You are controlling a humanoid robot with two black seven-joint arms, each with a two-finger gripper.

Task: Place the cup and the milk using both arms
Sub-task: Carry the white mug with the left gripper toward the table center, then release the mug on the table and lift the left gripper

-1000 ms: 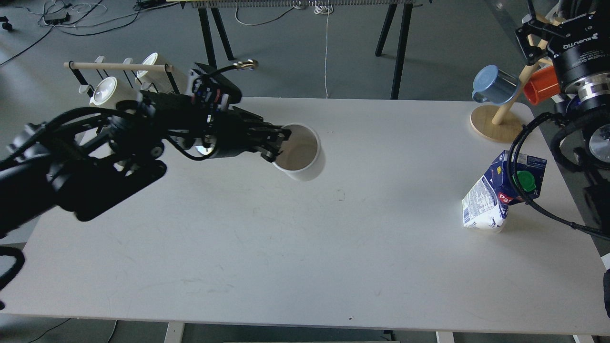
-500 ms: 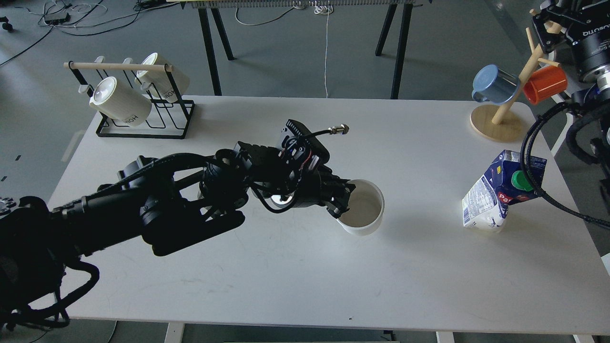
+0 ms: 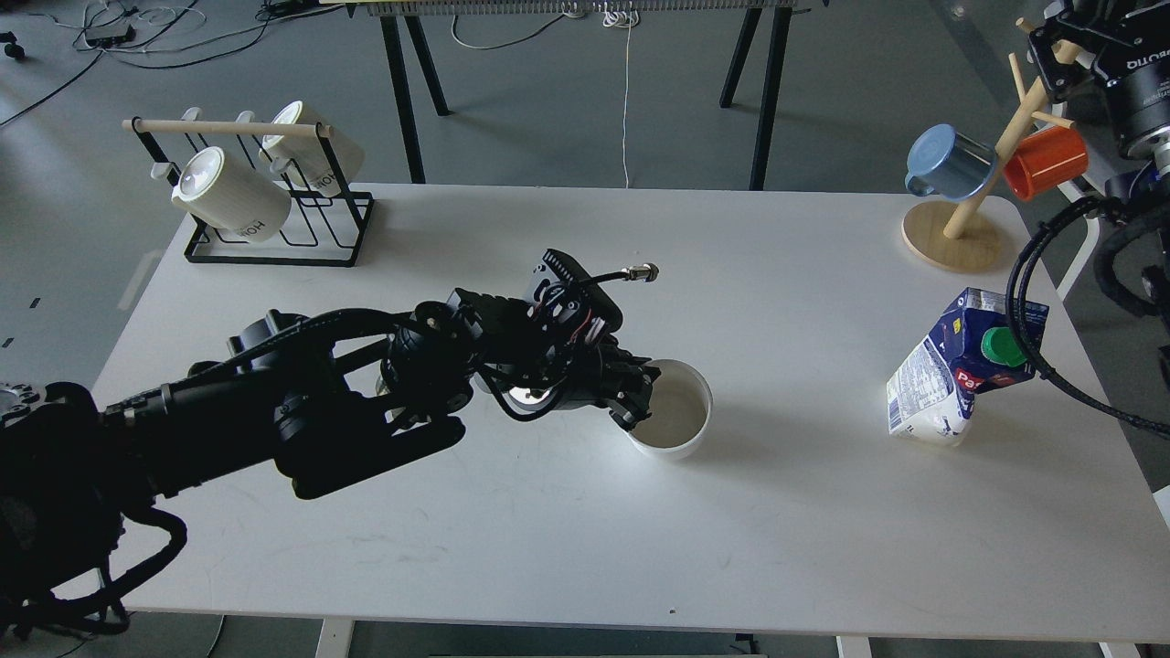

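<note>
Tabletop: white, rectangular, matte, faintly scuffed; carries everything listed below. Grey floor beyond the far edge, with black trestle legs and loose cables at far left.

Left arm: black, enters from the near left and reaches toward the centre. Left claw is clenched on the handle of the white cup. Cup sits upright at the tabletop's centre, mouth up, empty; whether its base rests on the surface or hangs just above it cannot be told.

Step in hand, as judged: setting the cup down at centre. Next move calls for settling the base flat, releasing the handle and lifting clear without tipping the cup.

Right arm: black, at the far right edge, raised beside the mug tree. Right claw is largely cut off by the frame; cannot tell whether it is released or clenched. It holds nothing visible.

Milk carton: blue and white, green cap, standing tilted at the right side, well apart from the cup, untouched. Judged the remaining item, for the right arm.

Black wire rack: far left, two cream mugs hung on its wooden bar.

Wooden mug tree: far right, bearing a blue mug and an orange mug.
</note>
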